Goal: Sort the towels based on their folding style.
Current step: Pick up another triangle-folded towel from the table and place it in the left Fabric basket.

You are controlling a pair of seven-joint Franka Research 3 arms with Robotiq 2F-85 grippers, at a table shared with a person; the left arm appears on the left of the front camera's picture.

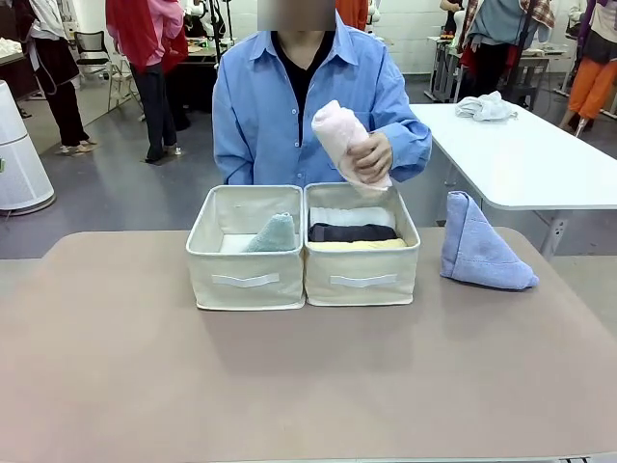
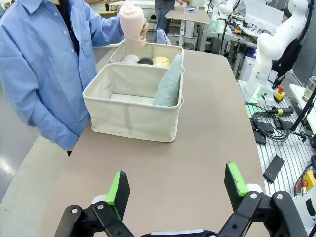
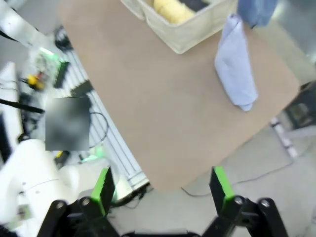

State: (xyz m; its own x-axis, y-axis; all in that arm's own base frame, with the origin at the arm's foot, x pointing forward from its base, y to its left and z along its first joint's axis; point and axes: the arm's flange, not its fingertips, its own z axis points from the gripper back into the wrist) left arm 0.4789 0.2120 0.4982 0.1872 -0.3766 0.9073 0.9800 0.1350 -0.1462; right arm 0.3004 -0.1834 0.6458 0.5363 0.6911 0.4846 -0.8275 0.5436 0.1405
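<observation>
Person's hand (image 1: 371, 157) holds pink rolled terry towel (image 1: 337, 130) above right beige fabric bin (image 1: 362, 280); blue cone-folded terry towel (image 1: 477, 253) stands near that bin. Left gripper (image 2: 177, 183) and right gripper (image 3: 162, 181): jaws wide, empty.

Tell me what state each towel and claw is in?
pink roll, held in the person's hand above the right bin
white roll, lying in the right bin
dark grey roll, lying in the right bin
yellow roll, lying in the right bin
grey-green cone, standing in the left bin
blue cone, standing on the table
left gripper, open, empty
right gripper, open, empty
</observation>
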